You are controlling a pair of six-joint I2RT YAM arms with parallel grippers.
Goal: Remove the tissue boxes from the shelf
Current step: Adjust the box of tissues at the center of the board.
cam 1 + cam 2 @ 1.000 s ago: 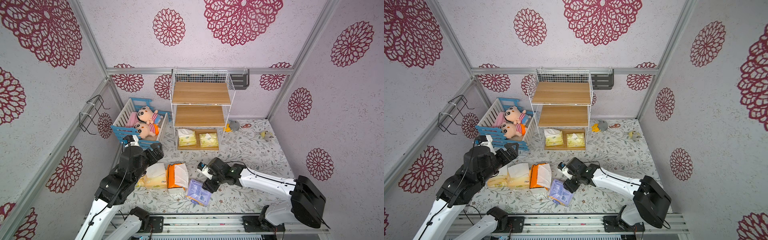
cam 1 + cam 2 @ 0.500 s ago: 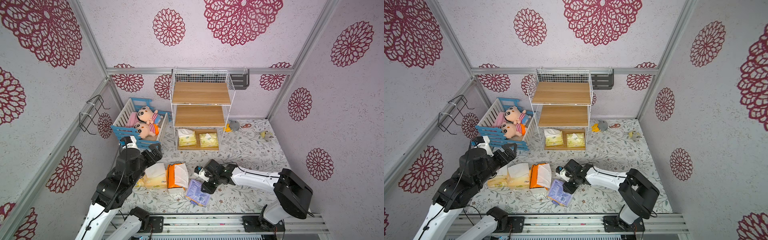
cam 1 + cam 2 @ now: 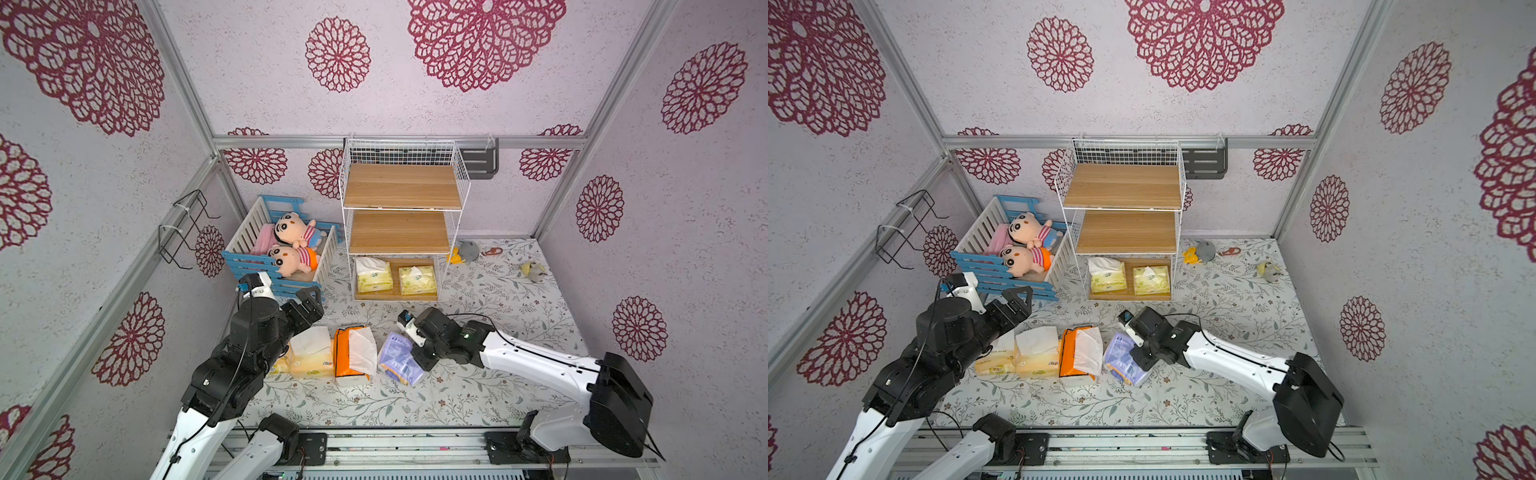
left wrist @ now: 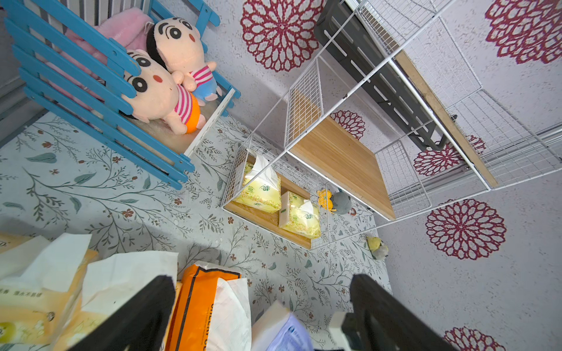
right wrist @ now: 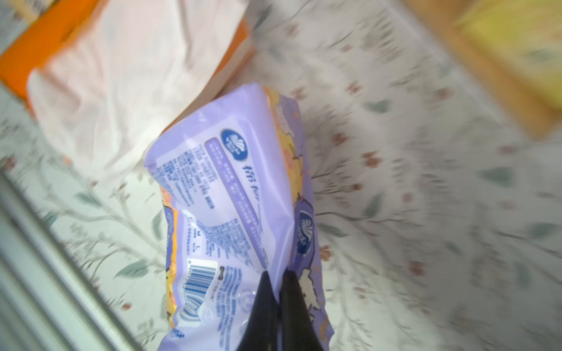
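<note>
**A:** The right tool (image 5: 276, 275) was just pinched shut on the lavender pack (image 5: 231, 182), lifting it off the counter (image 3: 478, 386) (already off the shelf (image 3: 401, 187)).

**B:** The left tool (image 4: 260, 279) was kept wide open, empty. Two pale yellow packs (image 3: 374, 275) were left on the bottom tier.

shelf (image 3: 401, 187): three-tier white wire rack with wooden boards, upright. two pale yellow packs (image 3: 374, 276) (image 3: 417, 280) sit side by side on its bottom board, tissue up. in a row out in front of the shelf: two peach packs (image 3: 309, 361) (image 3: 279, 366), bright orange pack (image 3: 347, 353), and lavender pack (image 3: 399, 361), skewed and wrinkled.
</note>
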